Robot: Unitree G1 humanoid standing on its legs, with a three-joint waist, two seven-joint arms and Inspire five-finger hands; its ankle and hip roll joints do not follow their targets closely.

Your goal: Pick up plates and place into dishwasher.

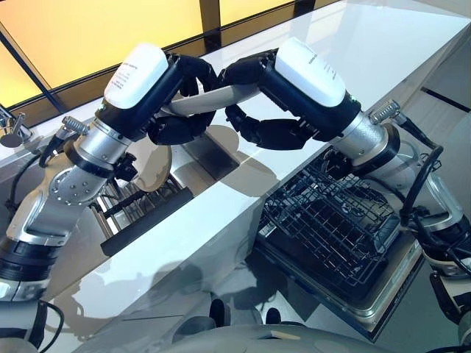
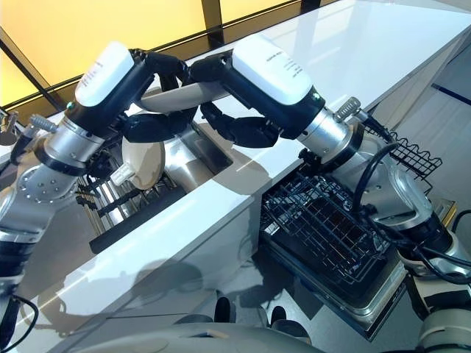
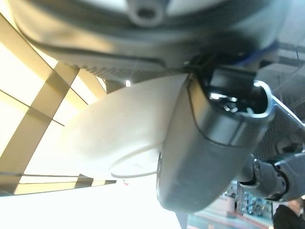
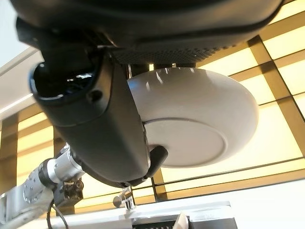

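Two plates can be counted: one beige plate (image 2: 193, 94) held up between the two arms, and a second beige plate (image 2: 144, 165) standing on edge in the sink rack (image 2: 118, 200). There are two robot hands, the left robot hand (image 2: 158, 123) and the right robot hand (image 2: 243, 129), both at the raised plate above one white counter (image 1: 221, 209). One sink (image 2: 210, 151) is set into that counter, one tap (image 1: 11, 129) stands at its far left end, and one black wire dishwasher rack (image 1: 335, 220) is pulled out below the counter's front edge.
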